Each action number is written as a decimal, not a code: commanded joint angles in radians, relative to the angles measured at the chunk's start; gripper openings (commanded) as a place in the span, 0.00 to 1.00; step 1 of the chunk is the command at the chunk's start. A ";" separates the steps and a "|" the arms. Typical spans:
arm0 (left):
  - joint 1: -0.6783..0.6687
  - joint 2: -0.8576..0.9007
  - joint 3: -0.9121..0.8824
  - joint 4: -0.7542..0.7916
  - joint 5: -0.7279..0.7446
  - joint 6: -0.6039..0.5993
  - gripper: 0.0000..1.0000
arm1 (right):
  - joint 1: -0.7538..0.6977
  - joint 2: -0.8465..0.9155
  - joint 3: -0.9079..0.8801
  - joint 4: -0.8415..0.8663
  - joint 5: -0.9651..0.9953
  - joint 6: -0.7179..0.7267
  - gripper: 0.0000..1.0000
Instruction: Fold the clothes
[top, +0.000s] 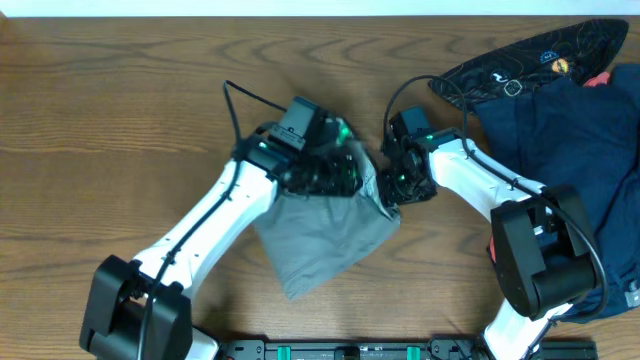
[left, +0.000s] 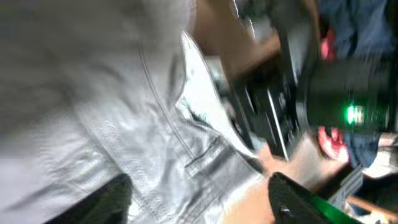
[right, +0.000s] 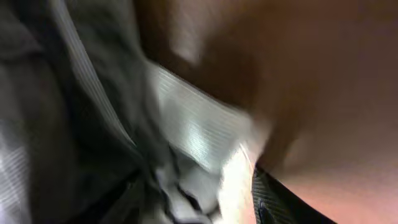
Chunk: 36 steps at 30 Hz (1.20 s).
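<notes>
Shorts mid-worktop, top edge bunched under both hands. Left hand spread wide, cloth between its fingers. Right hand: too blurred, can't tell grip. Light, limp cotton, will sag. I'd pinch the stiffer waistband corners.

Both arms angled inward; left gripper and right gripper close together. Left jaws spread, right unclear.

No legible text, label, brand or number found. The black printed garment bears pale line graphics and small round emblems, none readable.
</notes>
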 joint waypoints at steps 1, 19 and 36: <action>0.091 -0.011 0.045 0.052 -0.008 0.002 0.76 | -0.055 -0.078 0.077 -0.068 0.110 0.037 0.55; 0.254 0.294 0.045 0.036 -0.285 0.021 0.77 | 0.102 -0.235 0.071 -0.159 -0.265 -0.144 0.59; 0.254 0.323 0.046 -0.441 -0.262 0.021 0.79 | 0.077 0.000 -0.123 0.305 0.132 -0.018 0.63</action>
